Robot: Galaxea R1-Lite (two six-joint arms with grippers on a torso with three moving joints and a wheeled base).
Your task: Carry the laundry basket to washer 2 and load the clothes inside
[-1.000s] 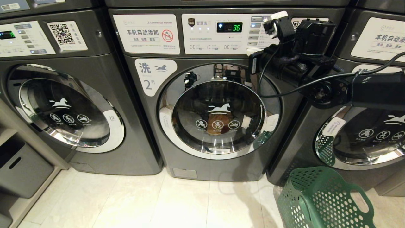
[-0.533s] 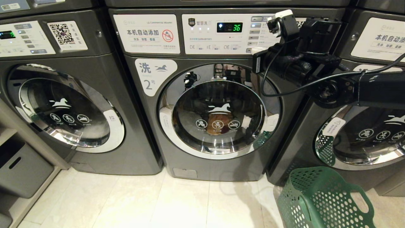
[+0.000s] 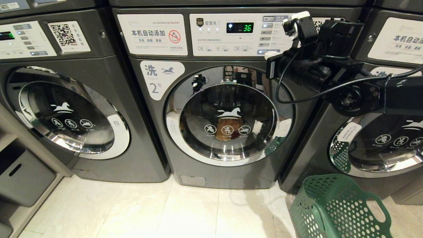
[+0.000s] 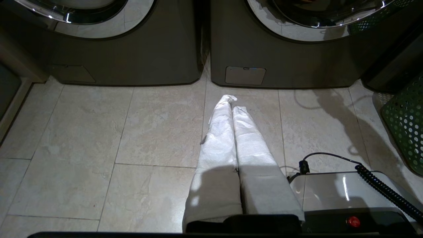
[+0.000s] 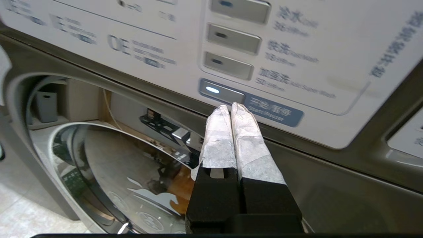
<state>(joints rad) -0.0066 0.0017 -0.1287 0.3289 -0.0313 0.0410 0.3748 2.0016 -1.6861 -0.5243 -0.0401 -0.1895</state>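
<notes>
Washer 2 (image 3: 231,172) stands straight ahead, its numeral label (image 3: 161,79) at the upper left of its shut round door (image 3: 198,145). Something brown-orange, apparently clothes (image 3: 226,129), shows behind the glass. The display reads 36. My right gripper (image 5: 230,107) is shut and holds nothing; its white-wrapped tips rest at the lit start/pause button (image 5: 222,94) on the control panel, where the right gripper (image 3: 269,53) also shows from the head. The green laundry basket (image 3: 337,208) stands on the floor to the right; no clothes show in its visible part. My left gripper (image 4: 231,102) is shut, well above the tiles.
A like grey washer (image 3: 66,112) stands to the left and another (image 3: 380,142) to the right, behind the basket. A grey shelf unit with bins (image 3: 19,175) is at far left. My own base and a coiled cable (image 4: 380,188) lie near the left gripper.
My right arm has crept a little to the right and up along the control panel. The door, the basket and the display look the same.
</notes>
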